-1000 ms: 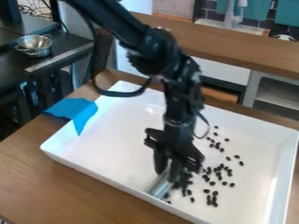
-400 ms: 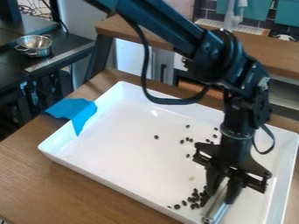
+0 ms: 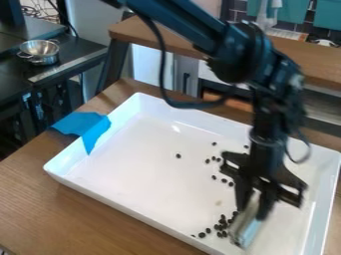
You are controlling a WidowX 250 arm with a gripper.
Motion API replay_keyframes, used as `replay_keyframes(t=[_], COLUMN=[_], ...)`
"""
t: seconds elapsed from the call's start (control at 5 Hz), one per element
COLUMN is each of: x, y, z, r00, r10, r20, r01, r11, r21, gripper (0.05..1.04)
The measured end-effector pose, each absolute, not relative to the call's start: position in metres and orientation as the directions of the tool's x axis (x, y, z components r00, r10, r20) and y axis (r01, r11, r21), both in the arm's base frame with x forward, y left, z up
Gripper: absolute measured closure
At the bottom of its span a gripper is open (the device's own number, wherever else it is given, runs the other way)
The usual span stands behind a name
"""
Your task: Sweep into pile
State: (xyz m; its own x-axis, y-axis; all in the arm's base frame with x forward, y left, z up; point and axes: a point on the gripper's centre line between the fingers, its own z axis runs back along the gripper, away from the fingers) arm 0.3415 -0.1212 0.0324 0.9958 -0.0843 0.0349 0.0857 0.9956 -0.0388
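A large white tray (image 3: 146, 172) holds the whole job, which looks about halfway done. A black robot arm (image 3: 246, 57) comes in from the top edge, and its tool (image 3: 254, 205) hangs low over the tray's right-hand half, closed around a silvery, bluish sweeper (image 3: 248, 233) that slants down towards the tray floor. Just beside the sweeper, near the front wall, a loose pile (image 3: 221, 227) of small dark beans has formed, with a few trailing off to the left along the wall. Left to collect are the strays: a small group (image 3: 214, 159) towards the middle, a short line (image 3: 224, 181) between that group and the tool, and one lone bean (image 3: 178, 156) well apart. The pile itself probably needs tightening too.

The tray sits on a brown wooden surface (image 3: 40, 204). Behind it runs a long wooden counter (image 3: 313, 62), with teal panels (image 3: 327, 15) and dark tiles further back. At the left is a black table (image 3: 77, 44). A blue sheet (image 3: 90, 128), perhaps cloth or tape, lies over the tray's left wall onto the wood. A shiny metal bowl (image 3: 40, 51) rests on the black table.
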Motion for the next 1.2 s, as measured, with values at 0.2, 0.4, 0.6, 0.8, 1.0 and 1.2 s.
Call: replay_keyframes(t=[0.2,0.4,0.6,0.8,1.0,1.2], x=[0.361,0.370,0.380,0.389,0.402,0.408], y=[-0.063,-0.025,0.023,0.045,0.061,0.069], z=[0.055,0.068,0.078,0.068,0.050,0.038], r00=[0.991,0.982,0.978,0.977,0.984,0.988], r10=[-0.049,-0.132,-0.120,-0.130,-0.113,-0.093], r20=[0.124,0.138,0.173,0.167,0.138,0.123], r01=[0.046,0.130,0.121,0.131,0.108,0.086], r11=[0.999,0.991,0.993,0.991,0.993,0.994], r21=[0.027,0.026,0.008,0.009,0.038,0.065], gripper=[0.756,0.756,0.756,0.756,0.756,0.756])
